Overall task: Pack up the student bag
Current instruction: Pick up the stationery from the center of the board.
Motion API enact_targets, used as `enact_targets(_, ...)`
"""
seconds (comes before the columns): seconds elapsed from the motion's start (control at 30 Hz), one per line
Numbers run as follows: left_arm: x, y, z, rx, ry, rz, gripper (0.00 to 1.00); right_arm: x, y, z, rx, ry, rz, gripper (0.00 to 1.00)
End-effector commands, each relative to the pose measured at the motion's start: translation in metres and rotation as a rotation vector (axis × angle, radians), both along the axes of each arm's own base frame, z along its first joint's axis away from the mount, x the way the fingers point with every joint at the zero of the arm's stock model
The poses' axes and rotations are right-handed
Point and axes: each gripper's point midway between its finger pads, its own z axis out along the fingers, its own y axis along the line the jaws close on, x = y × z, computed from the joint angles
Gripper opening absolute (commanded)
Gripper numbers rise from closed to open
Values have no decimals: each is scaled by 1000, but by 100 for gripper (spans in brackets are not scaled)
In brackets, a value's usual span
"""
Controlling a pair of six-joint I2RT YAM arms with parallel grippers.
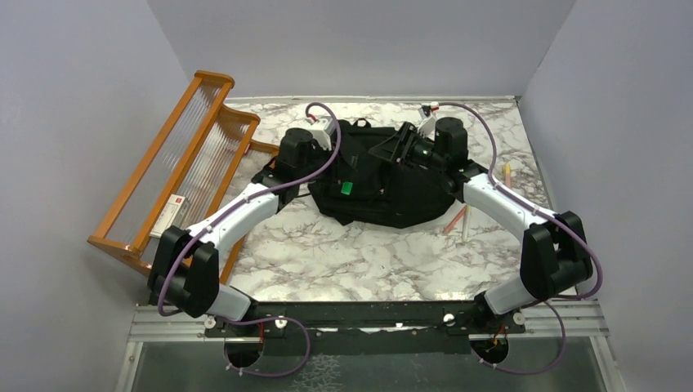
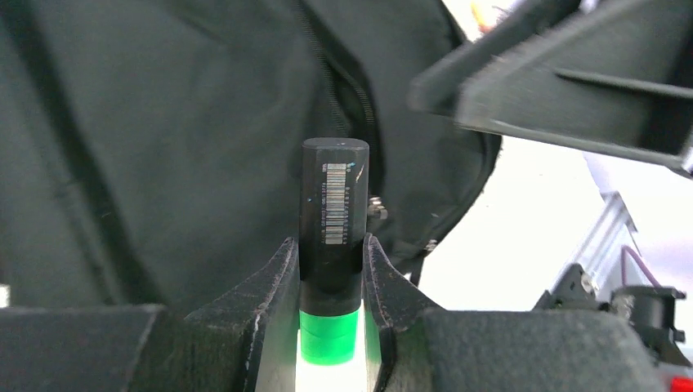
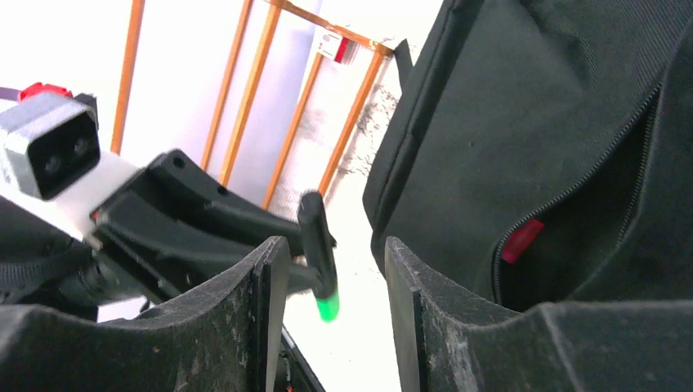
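Left gripper (image 2: 329,245) pinches a green-tipped black highlighter (image 2: 333,188); my right gripper (image 3: 335,245) gapes empty; student bag (image 1: 384,204) lies lengthwise, top loop toward the table's (image 1: 327,261) far edge

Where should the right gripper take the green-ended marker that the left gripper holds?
Probably the marker's black barcoded end, free beyond the left gripper, which clamps nearer the green end. Come straight ahead from the right gripper's side, fingers straddling the shaft.

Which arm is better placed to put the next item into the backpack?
Left. The left gripper grips a black-and-green marker above the backpack; the right gripper stands open and empty near the unzipped pocket.
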Motion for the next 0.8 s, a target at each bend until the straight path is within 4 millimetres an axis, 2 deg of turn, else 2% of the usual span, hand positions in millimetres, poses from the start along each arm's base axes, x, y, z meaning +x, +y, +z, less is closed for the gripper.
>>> enact_targets(0.0, -8, -38, 30, -62, -97, -144, 0, 1, 10, 11, 25, 2, 51, 52)
enact_targets(0.17, -12, -54, 26, -68, -91, -179, 0, 2, 11, 9, 17, 7, 59, 52)
enact_targets(0.5, -2, -64, 29, -69, -108, -187, 0, -1, 16, -7, 6, 63, 98, 50)
enact_targets(0.77, -3, -71, 31, -84, -118, -216, 0, -1, 20, -13, 12, 90, 122, 35)
